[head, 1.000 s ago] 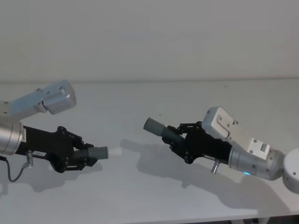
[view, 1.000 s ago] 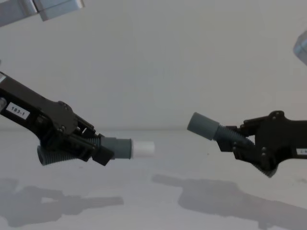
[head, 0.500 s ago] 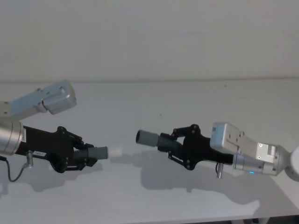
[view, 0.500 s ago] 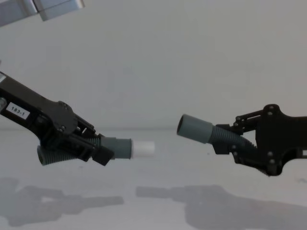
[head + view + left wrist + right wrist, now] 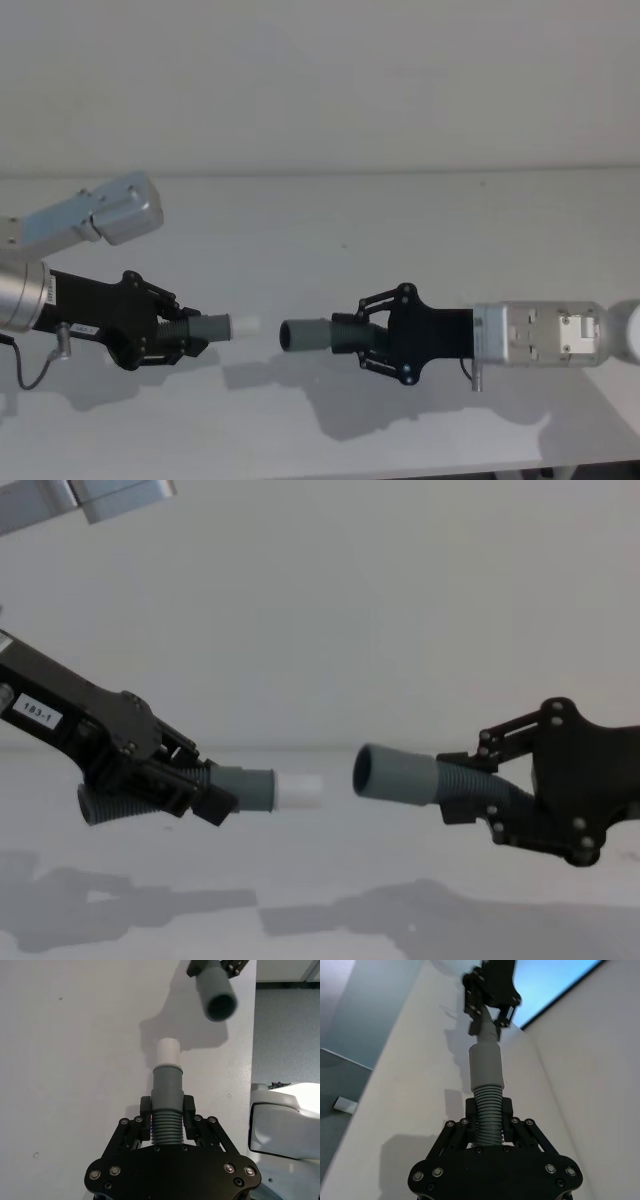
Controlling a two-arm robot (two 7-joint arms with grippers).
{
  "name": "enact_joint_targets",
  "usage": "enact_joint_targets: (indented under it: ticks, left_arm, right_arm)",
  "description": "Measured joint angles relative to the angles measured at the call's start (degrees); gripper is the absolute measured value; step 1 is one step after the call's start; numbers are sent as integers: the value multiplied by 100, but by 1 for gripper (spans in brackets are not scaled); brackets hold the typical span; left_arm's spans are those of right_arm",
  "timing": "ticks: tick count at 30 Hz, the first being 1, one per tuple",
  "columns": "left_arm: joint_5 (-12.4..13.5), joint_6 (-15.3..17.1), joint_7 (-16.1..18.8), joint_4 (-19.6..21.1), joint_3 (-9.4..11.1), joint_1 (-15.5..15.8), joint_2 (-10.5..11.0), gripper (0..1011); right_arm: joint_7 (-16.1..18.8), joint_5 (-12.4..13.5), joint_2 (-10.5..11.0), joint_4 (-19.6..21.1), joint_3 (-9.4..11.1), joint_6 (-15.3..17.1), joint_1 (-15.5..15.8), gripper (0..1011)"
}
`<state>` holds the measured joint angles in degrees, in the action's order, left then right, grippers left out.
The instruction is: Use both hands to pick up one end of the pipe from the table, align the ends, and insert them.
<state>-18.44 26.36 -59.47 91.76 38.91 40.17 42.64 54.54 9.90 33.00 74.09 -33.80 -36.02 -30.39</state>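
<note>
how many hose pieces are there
2. The white-tipped piece is clamped in the left hand, above the table; the piece with the open grey cuff is in the right hand, facing it across a small gap.

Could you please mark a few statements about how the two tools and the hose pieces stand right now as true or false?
1. The left tool grips the dark grey ribbed hose piece that bears the short white cylindrical tip. True.
2. The white tip sits inside the wide open grey cuff. False: a gap separates them, and the cuff's mouth faces the tip.
3. The right tool grips the second dark grey hose piece on its ribbed part. True.
4. Both hose pieces lie on the plain white table. False: both are held above it, with their shadows on the surface below.
</note>
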Motion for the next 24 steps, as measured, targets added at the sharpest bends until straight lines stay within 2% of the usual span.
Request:
enact_joint_targets:
  ticks: [5,10,17,24]
  left_arm:
    - [0,0,0,0,0,0,0,335]
    - [0,0,0,0,0,0,0,335]
    - [0,0,0,0,0,0,-1,335]
    - [0,0,0,0,0,0,0,335]
  right_arm:
    - [299,65,-72,-221,-142,-528,-196,253]
    - [453,62,-147,-385,-221,-888,-340,253]
    - [419,-128,-227,-508,-238,-1095,-435,253]
    - [266,-367,-276,-605,-211,-1141,-490,252]
